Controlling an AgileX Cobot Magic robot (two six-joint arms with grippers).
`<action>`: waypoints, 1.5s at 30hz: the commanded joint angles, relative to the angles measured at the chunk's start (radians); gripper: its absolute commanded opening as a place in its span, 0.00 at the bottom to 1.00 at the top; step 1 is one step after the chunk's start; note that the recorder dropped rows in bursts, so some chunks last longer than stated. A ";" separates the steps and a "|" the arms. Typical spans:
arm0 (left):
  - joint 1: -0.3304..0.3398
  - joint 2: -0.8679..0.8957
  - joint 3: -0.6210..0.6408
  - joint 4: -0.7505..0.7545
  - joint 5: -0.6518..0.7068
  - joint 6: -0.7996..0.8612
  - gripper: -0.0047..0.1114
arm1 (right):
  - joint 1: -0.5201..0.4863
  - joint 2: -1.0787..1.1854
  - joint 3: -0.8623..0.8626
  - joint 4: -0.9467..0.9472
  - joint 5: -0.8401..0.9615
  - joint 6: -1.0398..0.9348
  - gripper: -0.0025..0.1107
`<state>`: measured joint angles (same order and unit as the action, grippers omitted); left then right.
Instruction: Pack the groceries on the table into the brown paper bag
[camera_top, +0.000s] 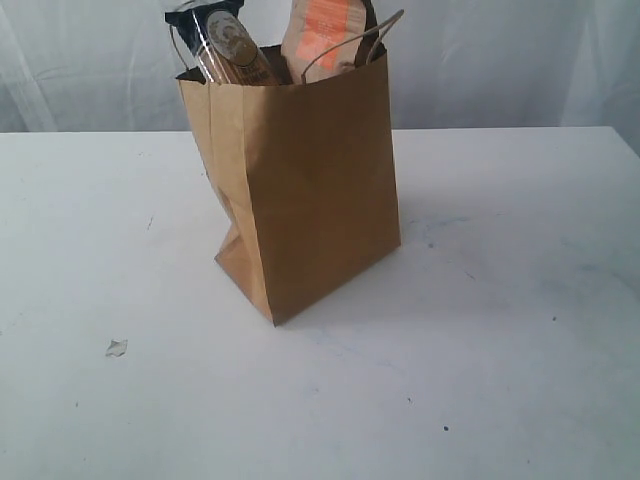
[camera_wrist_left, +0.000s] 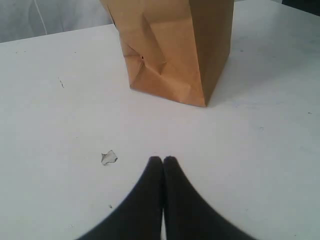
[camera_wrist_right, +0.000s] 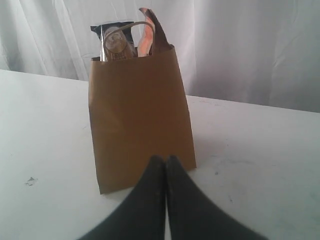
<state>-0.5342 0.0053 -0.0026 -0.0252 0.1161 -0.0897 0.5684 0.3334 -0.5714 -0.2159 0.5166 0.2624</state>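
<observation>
White table (camera_top: 500, 380) holds the brown paper bag (camera_top: 320, 200) upright, mid-table. Spaghetti pack (camera_top: 228, 45) at eleven o'clock and orange-label pouch (camera_top: 325, 35) at one stick up from it. Left gripper (camera_wrist_left: 163, 160) and right gripper (camera_wrist_right: 161, 159) are squeezed shut, empty.

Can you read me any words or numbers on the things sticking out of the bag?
The long spaghetti pack: a round emblem and print, too blurred to read.
The kraft pouch with orange label: pale marks, too blurred to read.
The brown paper bag: no print on the sides shown.
</observation>
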 joint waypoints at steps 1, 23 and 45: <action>0.005 -0.005 0.003 -0.005 0.001 0.000 0.04 | -0.001 -0.005 0.003 -0.008 0.020 0.003 0.02; 0.005 -0.005 0.003 -0.005 0.001 0.000 0.04 | -0.089 -0.154 0.306 -0.088 -0.267 0.003 0.02; 0.005 -0.005 0.003 -0.005 0.001 0.000 0.04 | -0.220 -0.333 0.571 -0.088 -0.319 0.005 0.02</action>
<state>-0.5342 0.0053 -0.0026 -0.0252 0.1161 -0.0897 0.3547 0.0064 -0.0054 -0.3002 0.2093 0.2624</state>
